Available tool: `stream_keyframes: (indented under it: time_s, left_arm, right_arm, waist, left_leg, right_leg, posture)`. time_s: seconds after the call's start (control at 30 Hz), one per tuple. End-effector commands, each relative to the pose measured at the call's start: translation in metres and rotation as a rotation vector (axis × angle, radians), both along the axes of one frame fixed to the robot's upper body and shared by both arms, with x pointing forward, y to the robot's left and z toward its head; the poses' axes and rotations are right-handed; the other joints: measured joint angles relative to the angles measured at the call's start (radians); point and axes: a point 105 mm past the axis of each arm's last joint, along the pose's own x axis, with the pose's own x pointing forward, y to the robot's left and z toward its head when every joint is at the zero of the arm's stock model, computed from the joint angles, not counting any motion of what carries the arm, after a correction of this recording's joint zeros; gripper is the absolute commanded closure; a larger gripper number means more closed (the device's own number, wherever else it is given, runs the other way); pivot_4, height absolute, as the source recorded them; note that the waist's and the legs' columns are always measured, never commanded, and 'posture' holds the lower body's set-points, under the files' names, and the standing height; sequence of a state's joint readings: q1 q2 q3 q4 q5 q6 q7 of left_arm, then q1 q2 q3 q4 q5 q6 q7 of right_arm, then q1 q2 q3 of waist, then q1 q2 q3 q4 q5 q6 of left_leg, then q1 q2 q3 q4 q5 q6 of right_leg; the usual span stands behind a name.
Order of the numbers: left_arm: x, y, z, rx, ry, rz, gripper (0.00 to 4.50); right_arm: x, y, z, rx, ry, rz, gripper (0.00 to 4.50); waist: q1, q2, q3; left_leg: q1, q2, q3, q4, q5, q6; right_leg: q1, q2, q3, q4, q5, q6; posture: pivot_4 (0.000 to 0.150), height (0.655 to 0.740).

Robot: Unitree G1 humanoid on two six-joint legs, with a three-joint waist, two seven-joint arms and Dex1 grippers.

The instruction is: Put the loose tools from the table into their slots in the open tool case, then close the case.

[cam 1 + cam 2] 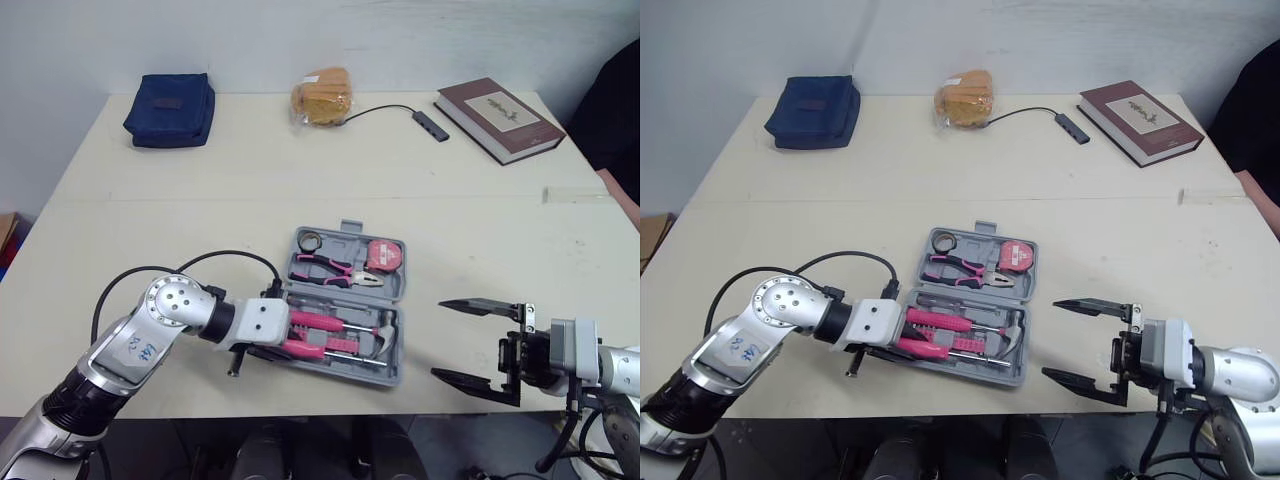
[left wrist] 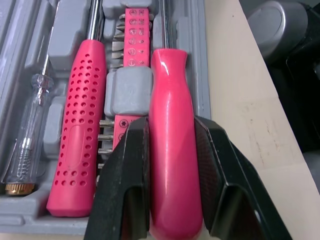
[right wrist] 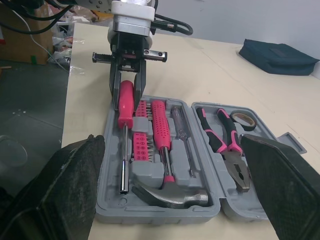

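The grey tool case [image 1: 398, 330] lies open near the table's front edge. It holds pliers [image 1: 335, 270], a tape measure [image 1: 385, 255], a tape roll [image 1: 310, 240], a hammer [image 1: 385, 335] with a perforated pink handle [image 2: 77, 130] and a clear tester [image 2: 27, 135]. My left gripper [image 1: 290, 345] is at the case's near left corner, shut on the smooth pink screwdriver [image 2: 172, 150]. That screwdriver lies along the front row beside the bit holder [image 2: 131, 35]. My right gripper [image 1: 437, 338] hovers open to the right of the case, holding nothing.
A blue pouch [image 1: 170, 108] sits at the back left, a bagged bun [image 1: 322, 97] at the back middle. A USB hub on a cable [image 1: 430, 125] and a brown book [image 1: 498, 118] lie at the back right. A person's dark sleeve [image 1: 615, 110] shows at the right edge.
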State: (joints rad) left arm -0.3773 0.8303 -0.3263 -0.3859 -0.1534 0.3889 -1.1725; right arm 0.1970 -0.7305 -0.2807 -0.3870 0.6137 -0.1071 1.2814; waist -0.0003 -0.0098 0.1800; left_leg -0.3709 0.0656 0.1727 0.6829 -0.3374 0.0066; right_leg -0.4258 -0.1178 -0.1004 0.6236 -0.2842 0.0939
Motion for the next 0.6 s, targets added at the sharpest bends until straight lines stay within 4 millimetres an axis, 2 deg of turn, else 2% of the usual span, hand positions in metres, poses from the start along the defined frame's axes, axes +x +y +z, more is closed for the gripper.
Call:
stream_keyframes:
  time_s: [0.03, 0.17, 0.23, 0.43, 0.53, 0.6]
  left_arm:
    - [-0.009, -0.009, 0.000, -0.016, -0.001, -0.035, 3.95]
    - [-0.011, -0.009, 0.000, -0.033, 0.011, -0.030, 3.95]
    - [-0.013, -0.009, 0.000, -0.039, 0.028, -0.029, 2.90]
    - [-0.013, -0.009, 0.001, -0.049, -0.006, -0.052, 0.14]
    - [-0.008, -0.020, 0.024, -0.197, -0.036, -0.075, 0.06]
    - [-0.011, -0.021, 0.032, -0.247, -0.040, -0.117, 0.06]
  right_arm:
    - [-0.003, 0.000, 0.007, -0.007, -0.045, -0.001, 0.00]
    - [-0.004, -0.001, 0.004, -0.011, -0.042, -0.005, 0.00]
    - [-0.004, -0.001, 0.004, -0.013, -0.042, -0.007, 0.00]
    - [-0.003, -0.002, 0.003, -0.015, -0.043, -0.012, 0.00]
    - [-0.001, -0.004, 0.001, -0.015, -0.047, -0.020, 0.00]
    - [0.000, -0.005, 0.000, -0.017, -0.048, -0.023, 0.00]
  waist:
    - [0.000, 0.000, 0.000]
    - [-0.001, 0.000, 0.000]
    - [0.000, 0.000, 0.000]
    - [0.000, 0.000, 0.000]
    - [0.003, 0.000, 0.000]
    - [0.002, 0.000, 0.000]
  left_leg:
    - [0.000, 0.000, 0.000, 0.000, 0.000, 0.000]
    - [0.000, 0.000, 0.000, 0.000, 0.000, 0.000]
    - [0.000, 0.000, 0.000, 0.000, 0.000, 0.000]
    - [0.000, 0.000, 0.000, 0.001, 0.000, 0.000]
    - [0.000, 0.000, 0.000, 0.001, 0.000, 0.000]
    - [0.000, 0.000, 0.000, 0.002, 0.000, 0.000]
  right_leg:
    - [0.000, 0.000, 0.000, 0.000, 0.000, 0.000]
    - [0.000, 0.000, 0.000, 0.000, 0.000, 0.000]
    - [0.000, 0.000, 0.000, 0.000, 0.000, 0.000]
    - [0.000, 0.000, 0.000, 0.001, 0.000, 0.000]
    - [0.000, 0.000, 0.001, 0.001, 0.000, 0.000]
    - [0.000, 0.000, 0.001, 0.001, 0.000, 0.000]
  posture:
    - [0.150, 0.7400]
    - [0.150, 0.7400]
    - [0.150, 0.7400]
    - [0.150, 0.7400]
    - [0.150, 0.7400]
    - [0.150, 0.7400]
